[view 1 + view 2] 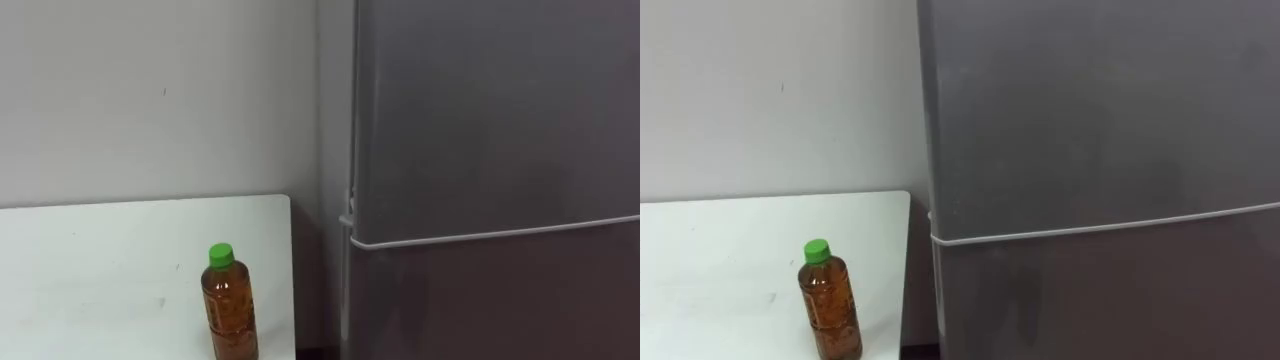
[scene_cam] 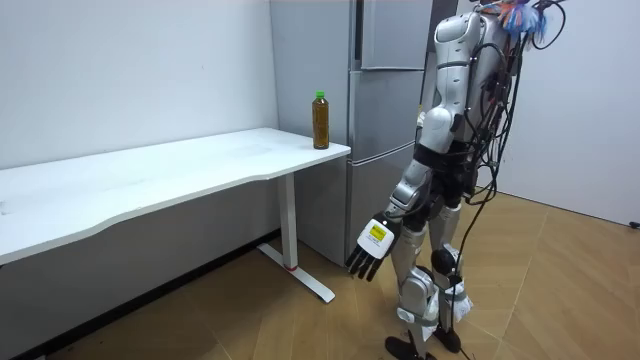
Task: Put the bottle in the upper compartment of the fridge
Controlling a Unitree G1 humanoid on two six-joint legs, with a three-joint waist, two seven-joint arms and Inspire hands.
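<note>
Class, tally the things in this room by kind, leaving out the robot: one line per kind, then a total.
Bottle: 1
Table: 1
Fridge: 1
Total: 3

- The bottle [image 1: 231, 305] is running off the bottom edge of both eye views, so its base and the spot where it is meeting the table [image 1: 100, 270] are lying outside the picture.
- The table is being cut by the left and bottom edges of the eye views, and in the room view its near end is running out at the room view's left.
- The fridge [image 1: 480, 140] is overflowing the top, right and bottom edges of the eye views.
- In the room view the robot's body is covering the fridge's right part, and the top edge is cutting off the fridge's top.
- There the bottle is showing too small for its label to be made out.
</note>
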